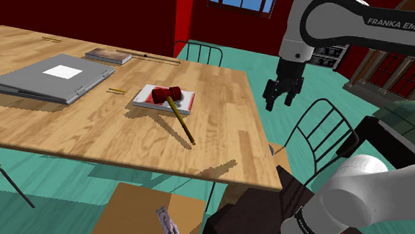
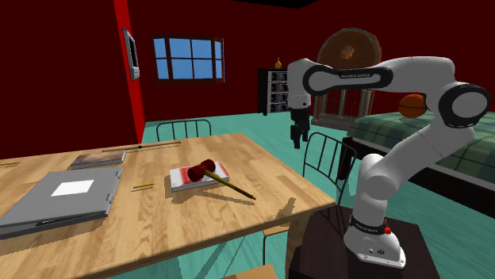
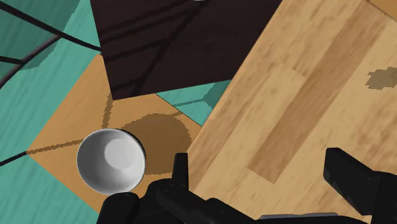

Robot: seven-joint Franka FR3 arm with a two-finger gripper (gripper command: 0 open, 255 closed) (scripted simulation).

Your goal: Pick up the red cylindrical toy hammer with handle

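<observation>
The toy hammer (image 1: 172,101) has a dark red cylindrical head and a long yellow-brown handle. Its head rests on a flat white and red book (image 1: 148,98) near the middle of the wooden table (image 1: 69,128), and the handle slants down onto the wood toward the near edge. The second exterior view shows the hammer (image 2: 208,170) on the same book. My gripper (image 1: 281,98) hangs in the air above the table's edge at the shoulder view's right, well away from the hammer and higher than it. In the wrist view the gripper (image 3: 257,160) is open and holds nothing, with the table's edge below it.
A closed grey laptop (image 1: 53,77) and a second book (image 1: 108,56) lie farther along the table. Black wire chairs (image 1: 320,132) stand by the table's end near my gripper. A white bowl (image 3: 111,159) sits low beside the table, and a wooden chair seat is by the table's near edge.
</observation>
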